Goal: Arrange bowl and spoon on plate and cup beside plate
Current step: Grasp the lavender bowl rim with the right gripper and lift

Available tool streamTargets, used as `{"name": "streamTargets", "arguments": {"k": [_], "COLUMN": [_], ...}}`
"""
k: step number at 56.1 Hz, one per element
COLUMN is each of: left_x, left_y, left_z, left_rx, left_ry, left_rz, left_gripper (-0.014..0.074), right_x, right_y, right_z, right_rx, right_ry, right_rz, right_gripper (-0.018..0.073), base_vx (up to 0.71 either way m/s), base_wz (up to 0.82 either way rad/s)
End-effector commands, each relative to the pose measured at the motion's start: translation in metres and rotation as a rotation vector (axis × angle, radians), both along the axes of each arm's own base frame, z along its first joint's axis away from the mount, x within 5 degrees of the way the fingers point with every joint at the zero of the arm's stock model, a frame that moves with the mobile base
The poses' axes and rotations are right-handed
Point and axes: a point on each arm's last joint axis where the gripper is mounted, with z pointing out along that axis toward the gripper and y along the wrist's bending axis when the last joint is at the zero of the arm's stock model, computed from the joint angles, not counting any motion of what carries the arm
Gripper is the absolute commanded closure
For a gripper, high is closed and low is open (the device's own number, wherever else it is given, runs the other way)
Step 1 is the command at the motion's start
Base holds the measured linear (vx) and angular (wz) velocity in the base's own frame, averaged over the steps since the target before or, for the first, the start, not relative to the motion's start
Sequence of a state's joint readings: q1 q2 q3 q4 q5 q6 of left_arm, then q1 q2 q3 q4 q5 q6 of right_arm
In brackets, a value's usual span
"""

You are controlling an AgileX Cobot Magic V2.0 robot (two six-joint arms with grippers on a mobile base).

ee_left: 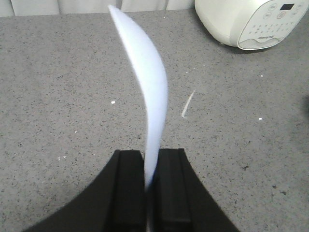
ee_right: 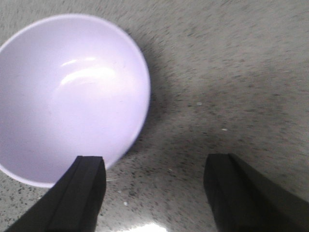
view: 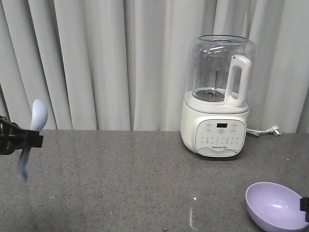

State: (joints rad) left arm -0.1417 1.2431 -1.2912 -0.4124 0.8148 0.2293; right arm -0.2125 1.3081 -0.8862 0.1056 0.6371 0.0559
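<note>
Grey speckled worktop (view: 145,183) before curtains (view: 96,58). Left fingers (ee_left: 128,188) clamp the spoon (ee_left: 149,96) aloft at frame left. Right fingers (ee_right: 87,188) spread open by the bowl (view: 275,205), lower right. No plate or cup is in view, so arranging seems barely begun.

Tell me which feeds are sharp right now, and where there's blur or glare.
Front view: sharp, evenly lit, small highlights on the blender jug. Left wrist view: the spoon is close and soft-edged, the countertop grain crisp. Right wrist view: countertop streaked with blur, glare streaks inside the bowl.
</note>
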Motion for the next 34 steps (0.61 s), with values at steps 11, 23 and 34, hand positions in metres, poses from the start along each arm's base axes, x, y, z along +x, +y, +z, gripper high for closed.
{"name": "streamTargets", "arguments": {"k": [11, 23, 34], "left_x": [-0.006, -0.006, -0.006], "left_y": [-0.001, -0.002, -0.002], "left_z": [0.023, 0.023, 0.023], "left_rx": [-0.045, -0.045, -0.045], "left_ry": [-0.119, -0.117, -0.117], "left_rz": [0.001, 0.000, 0.000], "left_gripper": [0.0603, 0.0603, 0.0603], "right_x": [0.044, 0.077, 0.085], "right_y": [-0.008, -0.016, -0.018], "right_z": [0.023, -0.016, -0.036], "right_rx": [-0.013, 0.017, 0.026], "right_ry": [-0.075, 0.056, 0.097], "right_rz": [0.043, 0.047, 0.044], "right_gripper": [0.0076, 0.0087, 0.0269], "base_vx": [0.00, 0.00, 0.00], "base_wz": [0.00, 0.00, 0.00]}}
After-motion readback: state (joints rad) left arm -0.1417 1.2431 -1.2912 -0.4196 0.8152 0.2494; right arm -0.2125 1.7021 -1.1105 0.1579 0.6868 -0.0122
